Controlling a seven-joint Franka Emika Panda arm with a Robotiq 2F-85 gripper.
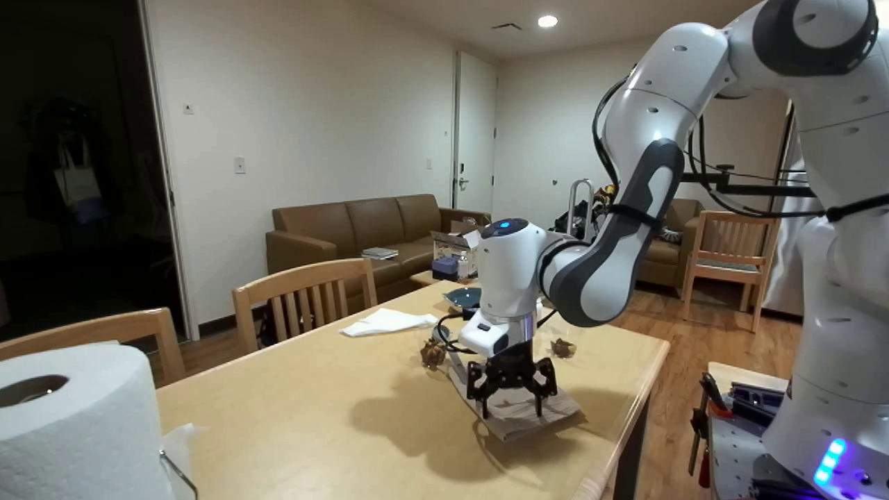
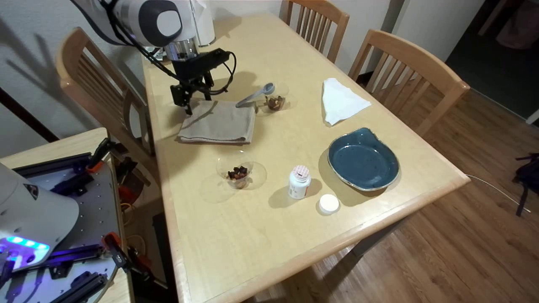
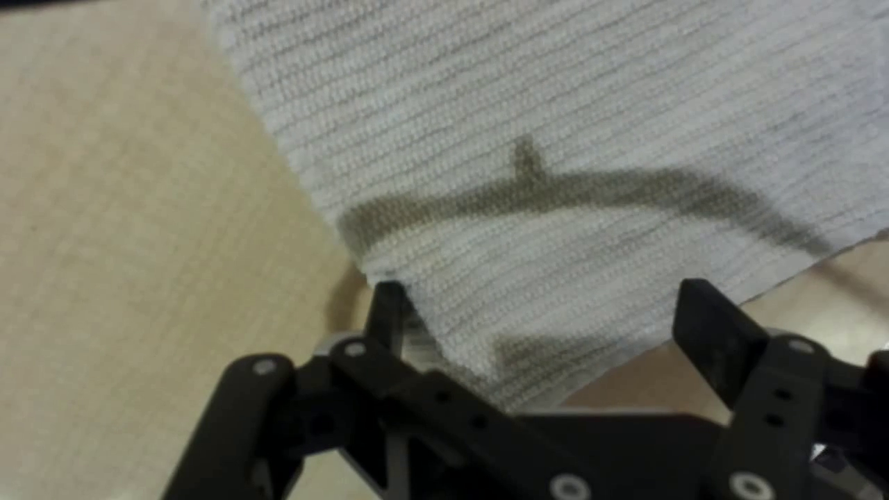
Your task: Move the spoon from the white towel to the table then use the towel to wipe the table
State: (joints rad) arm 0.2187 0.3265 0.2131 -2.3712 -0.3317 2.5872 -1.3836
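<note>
Gripper (image 3: 538, 305) spread, corner of white towel (image 3: 590, 285) showing btwn its fingers in wrist view; it's folded on tabletop (image 2: 261, 235). Spoon (image 2: 253, 96): handle end at towel's edge, head by clear bowl (image 2: 284, 95) w/ brown bits (image 2: 274, 103), can't tell if touching.

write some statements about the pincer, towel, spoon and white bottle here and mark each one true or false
The pincer is open, at a corner of the towel. True.
The towel hangs from a chair. False: it lies on the table.
The handle end of the spoon is at the towel's edge. True.
The pincer grips the spoon. False: the spoon lies apart from it.
A white cap lies near the white bottle. True.
The white bottle lies on its side. False: it stands upright.
</note>
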